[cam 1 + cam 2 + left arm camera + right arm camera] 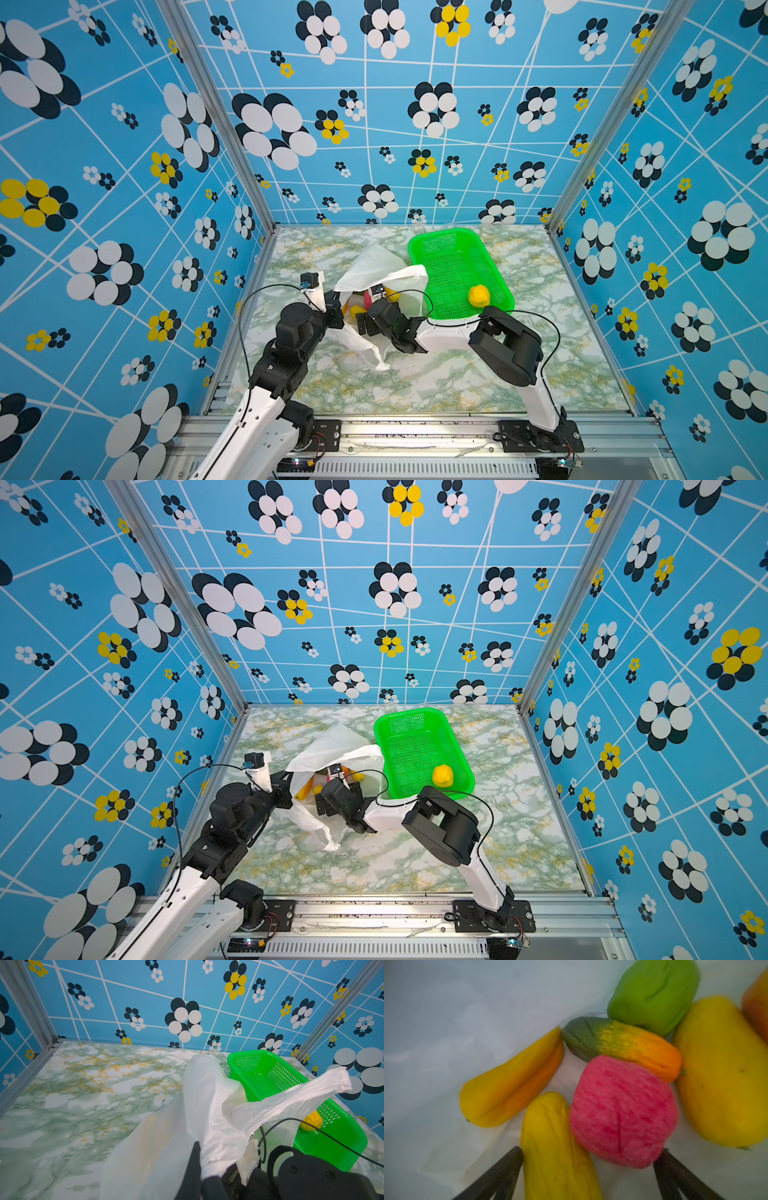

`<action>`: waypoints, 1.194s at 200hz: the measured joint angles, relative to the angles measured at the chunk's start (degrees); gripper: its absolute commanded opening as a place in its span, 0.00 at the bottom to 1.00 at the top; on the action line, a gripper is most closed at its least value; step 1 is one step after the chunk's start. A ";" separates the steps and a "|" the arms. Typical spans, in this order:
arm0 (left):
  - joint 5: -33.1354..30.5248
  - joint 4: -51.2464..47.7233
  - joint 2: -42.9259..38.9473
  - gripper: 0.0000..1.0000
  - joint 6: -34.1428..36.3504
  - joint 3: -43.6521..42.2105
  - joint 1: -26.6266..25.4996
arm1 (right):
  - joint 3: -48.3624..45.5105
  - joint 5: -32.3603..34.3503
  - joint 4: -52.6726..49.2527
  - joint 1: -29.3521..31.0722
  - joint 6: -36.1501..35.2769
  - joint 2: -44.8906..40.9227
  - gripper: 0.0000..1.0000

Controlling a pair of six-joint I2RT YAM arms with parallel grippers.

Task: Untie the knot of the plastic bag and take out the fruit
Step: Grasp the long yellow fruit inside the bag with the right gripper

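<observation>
The marbled table (457, 374) fills the lower middle of both top views. The green basket (419, 245) stands at its upper centre-right with one yellow fruit (478, 296) lying in it. Just left of the basket is the plastic bag (374, 266), its rim touching or nearly touching the basket's. The bag's mouth gapes toward the lower edge of the frame, and no knot shows, with a handle strip (311, 1088) hanging loose in the left wrist view. The left gripper (336, 302) is pinched tight on the bag's left rim and holds the mouth up, so by my reading that arm is occupied. The reach therefore falls to the right arm, which comes in from the lower right and is buried in the mouth. Its wrist view shows the right gripper (587, 1157) spread wide, gripping nothing, with the remaining fruit lying directly ahead of it on the bag's floor. Two pieces sit between the fingers: a yellow elongated fruit (554, 1147) against one finger and a red bumpy ball (623, 1113) against the other, the two touching each other. The yellow fruit's long axis runs roughly along the line of reach, so the jaws would close across its narrow width. Closing as they stand would probably catch both pieces, so I judge a small sideways shift toward one of them is needed. Beyond them lie a green-orange long fruit (623, 1045), a ridged yellow one (508, 1088), a green one (654, 993) and a large yellow one (720, 1072).
</observation>
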 measured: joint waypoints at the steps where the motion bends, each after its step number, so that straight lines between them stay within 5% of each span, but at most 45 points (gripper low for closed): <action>1: 0.00 0.00 0.00 0.00 0.00 0.00 0.00 | 0.39 0.07 -0.28 0.07 -0.02 0.17 0.99; 78: 0.00 0.00 0.00 0.00 0.00 0.00 0.00 | 11.98 3.82 -8.20 -2.58 0.96 7.74 0.99; 115: 0.00 0.00 0.00 0.00 0.00 0.00 0.00 | 14.64 5.05 -9.05 -2.56 -0.13 9.31 0.66; 164: 0.00 0.00 0.00 0.00 0.00 0.00 0.00 | 2.47 4.35 -4.55 -2.54 0.39 1.99 0.37; 239: 0.00 0.04 0.70 0.00 0.00 -0.33 0.00 | -16.52 1.29 4.98 -1.84 3.85 -17.81 0.34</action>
